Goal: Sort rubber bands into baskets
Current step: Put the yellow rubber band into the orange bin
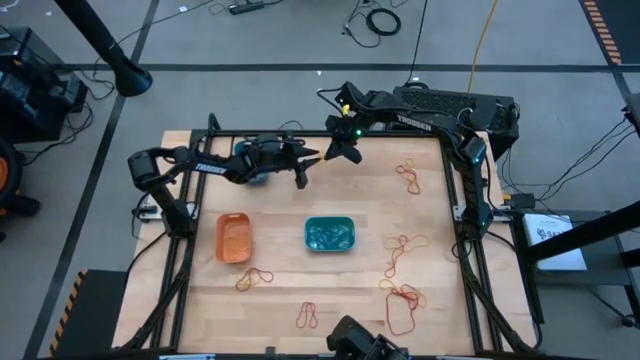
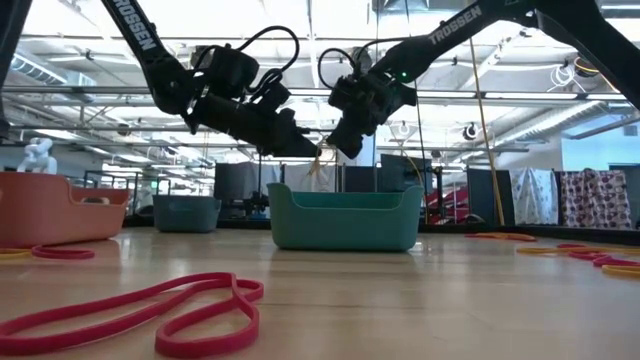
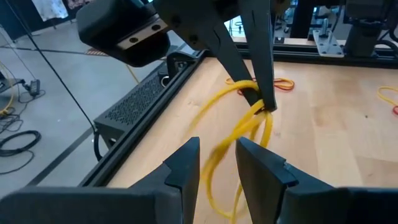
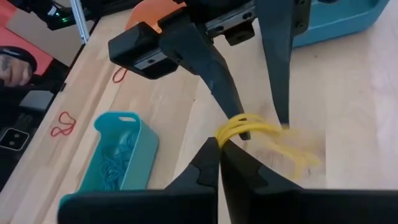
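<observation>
Both grippers meet in the air over the table's far middle. My right gripper is shut on a bunch of yellow rubber bands. My left gripper is open. Its fingers stand on either side of the hanging bands in the left wrist view. The orange basket and the teal basket stand on the table's middle; blue-green bands lie in the teal one. The blue basket lies mostly hidden under my left arm. My right gripper pinches the yellow bands at their upper end between its two fingertips, several strands together. The bands hang below the fingers, clear of the table, and blur lower down. My left gripper: the bands pass between its open fingers; whether they touch, I cannot tell.
Loose bands lie on the table: red ones and orange ones at the near right, more at the far right, an orange one and a red one near the front. A black frame rims the table.
</observation>
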Controlling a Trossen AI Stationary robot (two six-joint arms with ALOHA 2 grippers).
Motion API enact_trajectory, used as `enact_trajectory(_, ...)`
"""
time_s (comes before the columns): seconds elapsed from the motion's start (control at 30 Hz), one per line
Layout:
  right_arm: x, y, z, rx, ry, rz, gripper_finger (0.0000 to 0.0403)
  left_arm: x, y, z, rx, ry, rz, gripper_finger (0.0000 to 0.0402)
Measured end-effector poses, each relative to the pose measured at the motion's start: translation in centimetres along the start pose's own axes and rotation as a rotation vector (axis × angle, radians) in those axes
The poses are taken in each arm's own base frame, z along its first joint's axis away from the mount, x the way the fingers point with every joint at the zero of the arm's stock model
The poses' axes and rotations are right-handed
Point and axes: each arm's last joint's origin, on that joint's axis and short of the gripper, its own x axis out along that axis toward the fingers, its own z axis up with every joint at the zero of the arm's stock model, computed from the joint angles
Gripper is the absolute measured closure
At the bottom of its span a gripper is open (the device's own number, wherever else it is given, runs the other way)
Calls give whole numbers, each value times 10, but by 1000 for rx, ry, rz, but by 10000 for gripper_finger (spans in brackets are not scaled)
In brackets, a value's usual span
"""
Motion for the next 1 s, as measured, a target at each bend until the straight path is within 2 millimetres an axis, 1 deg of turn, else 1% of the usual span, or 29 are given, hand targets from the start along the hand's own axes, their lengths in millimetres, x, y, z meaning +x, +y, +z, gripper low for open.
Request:
enact_trajectory(0.1,0,0,0,6,3,1,395,0,0,0,-1,0,-7,292)
enact_trajectory(0.17,0,0,-1,10,6,3,395,0,0,-1,-2,6,-8,304)
enact_trajectory(0.23,0,1,-1,15,11,2,395,0,0,-1,-3,14,-9,330)
enact_trajectory(0.33,0,1,-1,16,12,3,394,0,0,-2,-6,19,-10,385)
enact_trajectory(0.37,0,1,-1,15,12,2,392,0,0,-2,-6,17,-9,392)
enact_trajectory(0.47,0,0,-1,12,11,-3,388,0,0,-2,-6,20,9,396)
enact_trajectory(0.53,0,-1,-2,17,30,-38,383,0,0,-2,-5,21,23,398)
enact_trajectory(0.7,-2,-7,-6,68,141,-245,355,0,1,-2,-5,24,48,399)
enact_trajectory(0.77,-5,-9,-8,69,175,-292,340,0,1,-2,-5,24,49,399)
enact_trajectory(0.87,-9,-11,-12,52,198,-287,316,0,1,-2,-5,26,51,400)
enact_trajectory(1.0,-18,-12,-23,111,255,-248,293,0,1,-6,-18,73,44,400)
